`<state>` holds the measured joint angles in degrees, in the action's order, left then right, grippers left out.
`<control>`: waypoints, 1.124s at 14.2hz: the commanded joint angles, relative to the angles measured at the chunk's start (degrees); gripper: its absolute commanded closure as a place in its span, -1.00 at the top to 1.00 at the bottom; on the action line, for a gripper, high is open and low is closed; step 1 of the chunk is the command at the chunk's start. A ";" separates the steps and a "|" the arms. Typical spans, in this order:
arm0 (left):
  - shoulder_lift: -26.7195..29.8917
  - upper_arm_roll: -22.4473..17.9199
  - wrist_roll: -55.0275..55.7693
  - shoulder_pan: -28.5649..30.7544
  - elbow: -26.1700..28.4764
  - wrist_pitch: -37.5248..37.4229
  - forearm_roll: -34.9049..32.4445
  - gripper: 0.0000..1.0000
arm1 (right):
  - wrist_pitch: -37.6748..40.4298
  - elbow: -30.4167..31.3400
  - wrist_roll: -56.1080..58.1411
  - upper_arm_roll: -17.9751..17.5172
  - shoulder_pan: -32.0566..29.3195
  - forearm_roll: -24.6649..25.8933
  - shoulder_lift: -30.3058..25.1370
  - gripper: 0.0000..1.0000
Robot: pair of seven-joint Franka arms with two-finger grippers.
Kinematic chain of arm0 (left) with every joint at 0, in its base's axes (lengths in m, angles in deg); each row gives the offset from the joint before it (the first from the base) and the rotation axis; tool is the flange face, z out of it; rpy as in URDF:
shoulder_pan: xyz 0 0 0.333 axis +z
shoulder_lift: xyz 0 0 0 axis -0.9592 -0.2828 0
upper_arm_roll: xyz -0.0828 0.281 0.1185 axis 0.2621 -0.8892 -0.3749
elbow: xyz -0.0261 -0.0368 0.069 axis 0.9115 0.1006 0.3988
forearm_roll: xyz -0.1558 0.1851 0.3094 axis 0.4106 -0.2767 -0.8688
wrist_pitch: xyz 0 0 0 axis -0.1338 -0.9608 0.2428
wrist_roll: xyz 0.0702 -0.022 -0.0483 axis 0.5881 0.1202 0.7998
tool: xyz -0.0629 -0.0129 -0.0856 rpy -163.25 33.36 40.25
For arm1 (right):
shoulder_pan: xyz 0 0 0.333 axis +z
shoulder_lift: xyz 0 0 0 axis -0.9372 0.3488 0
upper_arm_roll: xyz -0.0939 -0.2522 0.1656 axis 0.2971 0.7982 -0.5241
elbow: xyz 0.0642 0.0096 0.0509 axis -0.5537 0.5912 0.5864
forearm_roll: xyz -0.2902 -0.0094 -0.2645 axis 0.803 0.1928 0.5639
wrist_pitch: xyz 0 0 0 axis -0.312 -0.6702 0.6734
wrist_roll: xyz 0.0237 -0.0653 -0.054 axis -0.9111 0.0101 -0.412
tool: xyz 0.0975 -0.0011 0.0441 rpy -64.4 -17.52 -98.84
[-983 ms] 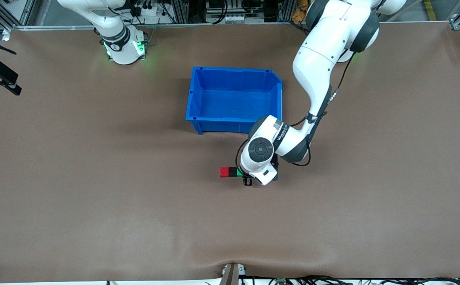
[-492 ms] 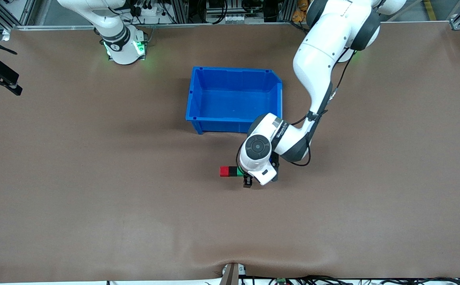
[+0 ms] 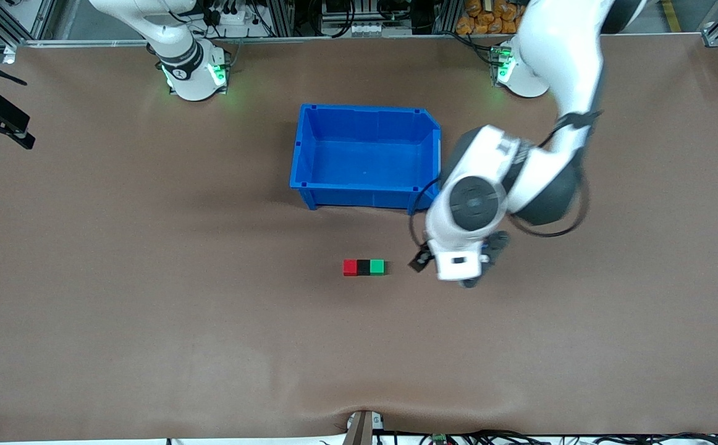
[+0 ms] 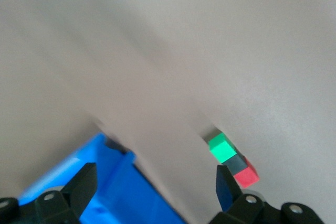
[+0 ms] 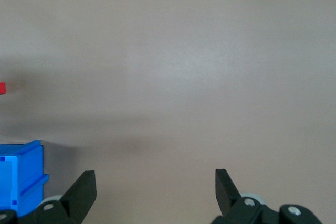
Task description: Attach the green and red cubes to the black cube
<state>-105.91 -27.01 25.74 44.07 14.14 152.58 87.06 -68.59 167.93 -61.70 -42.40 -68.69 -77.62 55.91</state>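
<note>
The red cube (image 3: pixel 350 267), the black cube (image 3: pixel 364 267) and the green cube (image 3: pixel 377 266) lie in one touching row on the table, black in the middle. My left gripper (image 3: pixel 448 269) is up in the air over bare table, beside the row toward the left arm's end. It is open and empty in the left wrist view (image 4: pixel 155 184), where the green cube (image 4: pixel 222 148), black cube (image 4: pixel 237 163) and red cube (image 4: pixel 247 174) show apart from its fingers. My right gripper (image 5: pixel 155 184) is open and empty over bare table and waits; a sliver of the red cube (image 5: pixel 2 88) shows at that view's edge.
An empty blue bin (image 3: pixel 365 109) stands farther from the front camera than the cube row. It also shows in the left wrist view (image 4: pixel 118 182) and the right wrist view (image 5: pixel 21 177). Brown table lies all around the cubes.
My left gripper has left the green cube, risen and moved toward the left arm's end of the table. The three cubes stay in their row. The right arm has not moved.
</note>
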 commanded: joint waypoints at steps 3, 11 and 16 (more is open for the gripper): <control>11.37 0.48 -15.63 5.31 3.08 -8.36 -0.80 1.00 | 0.84 -1.32 -0.37 -0.41 -0.55 -0.66 0.54 1.00; 22.18 0.39 -49.75 20.00 6.50 -14.44 -2.64 1.00 | 1.10 -1.32 -0.37 -0.41 -0.55 -0.75 0.54 1.00; 26.76 0.30 -53.82 23.09 12.22 -14.53 -3.00 1.00 | 1.19 -1.32 -0.46 -0.33 -0.46 -0.75 0.54 1.00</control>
<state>-82.31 -27.22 -27.49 67.27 22.62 137.62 85.66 -68.29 167.91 -61.70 -42.39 -68.70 -77.62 55.93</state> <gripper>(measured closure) 0.000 0.000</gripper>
